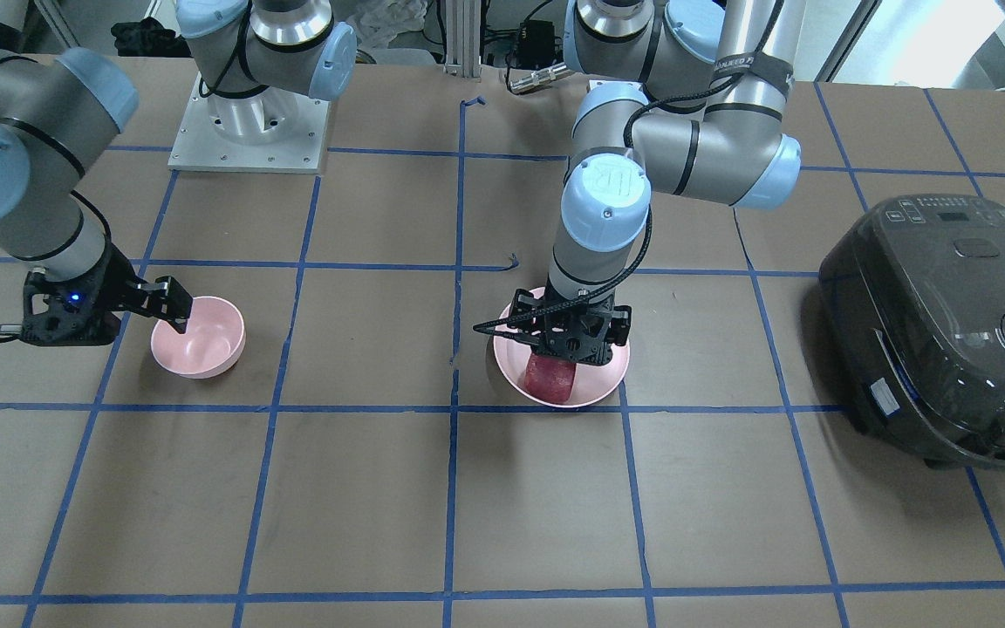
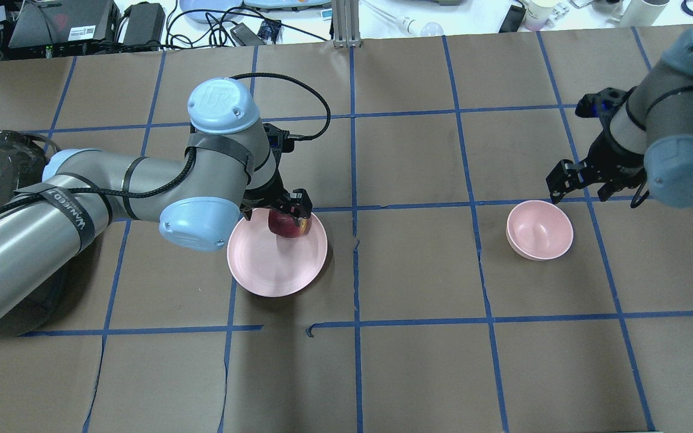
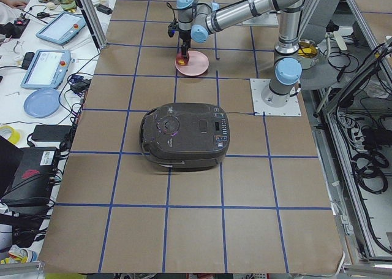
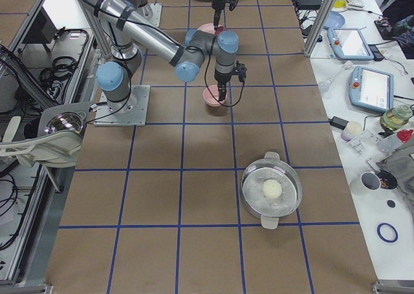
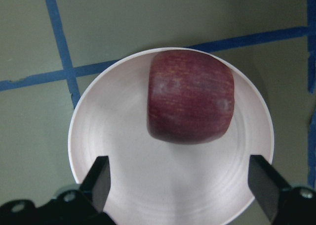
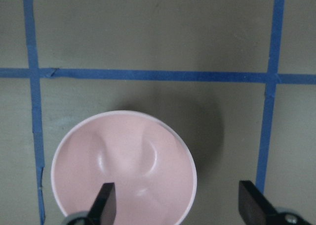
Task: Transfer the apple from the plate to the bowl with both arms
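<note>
- Apple point(image 5: 190, 96) sits on the plate point(image 5: 148, 185), close to the rim on the side away from the robot. Bowl point(image 6: 123, 170) is well apart to the right on the bench point(image 2: 412, 270), with nothing in it.
- Left claw point(image 5: 180, 173) is spread wide over the plate, holding nothing. The gap looks wider than the apple.
- Right claw point(image 6: 176, 190) is also spread wide and holds nothing, one finger over the bowl's edge.
- Handling, my read: the apple is stiff, fairly light, with smooth skin, so probably a bit slippery. It bruises if squeezed hard.
- Its blocky shape gives flattish flanks. Best hold is across those at mid-height, not up on the shoulder.
- Hard to tell: how far the left fingers sit down beside the apple. The wrist blocks the overhead view, and the claw covers the apple's top in the front view.
- Can't tell if the right finger touches the bowl rim.
- Side views are too small to help.
</note>
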`<state>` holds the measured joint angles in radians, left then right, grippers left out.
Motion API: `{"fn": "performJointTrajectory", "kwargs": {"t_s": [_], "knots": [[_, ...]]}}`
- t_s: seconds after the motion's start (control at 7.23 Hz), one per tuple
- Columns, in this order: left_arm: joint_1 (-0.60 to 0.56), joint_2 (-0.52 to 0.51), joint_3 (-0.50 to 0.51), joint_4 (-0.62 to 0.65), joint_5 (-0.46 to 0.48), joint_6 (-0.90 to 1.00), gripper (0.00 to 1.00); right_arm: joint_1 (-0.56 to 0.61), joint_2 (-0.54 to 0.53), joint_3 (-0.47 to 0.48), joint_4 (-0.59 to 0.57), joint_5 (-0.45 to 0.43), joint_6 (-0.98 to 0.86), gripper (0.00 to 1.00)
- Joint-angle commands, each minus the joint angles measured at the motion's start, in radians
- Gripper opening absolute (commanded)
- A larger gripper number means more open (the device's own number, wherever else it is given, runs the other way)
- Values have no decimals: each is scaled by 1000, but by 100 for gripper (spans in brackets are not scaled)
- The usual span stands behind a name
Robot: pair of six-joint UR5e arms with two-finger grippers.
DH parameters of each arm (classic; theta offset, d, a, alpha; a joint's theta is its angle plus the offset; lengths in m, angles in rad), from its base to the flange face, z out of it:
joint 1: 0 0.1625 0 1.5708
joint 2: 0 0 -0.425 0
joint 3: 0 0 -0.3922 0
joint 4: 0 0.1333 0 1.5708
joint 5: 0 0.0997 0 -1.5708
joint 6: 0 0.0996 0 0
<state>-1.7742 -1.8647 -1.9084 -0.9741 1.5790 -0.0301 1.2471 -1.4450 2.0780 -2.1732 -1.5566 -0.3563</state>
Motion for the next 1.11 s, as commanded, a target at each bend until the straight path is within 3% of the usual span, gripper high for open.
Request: {"fn": "performJointTrajectory", "kwargs": {"t_s": [0.0,0.14,0.28,0.55,0.69,0.97], "knots": [[-8,-60,0,32,0,4,100,-3,37,91,-131,-5,-21,30],[-8,-76,3,66,-1,6,100,-5,37,91,-131,-5,-20,15],[-8,-91,2,177,-1,19,100,-5,37,91,-132,-5,-18,4],[-16,-99,-1,201,-2,24,99,-5,35,87,-137,-5,-18,0],[-19,-90,-6,201,-4,24,79,-5,32,80,-136,-5,-12,0],[-37,-77,-59,199,13,19,17,8,37,-16,-50,29,73,0]]}}
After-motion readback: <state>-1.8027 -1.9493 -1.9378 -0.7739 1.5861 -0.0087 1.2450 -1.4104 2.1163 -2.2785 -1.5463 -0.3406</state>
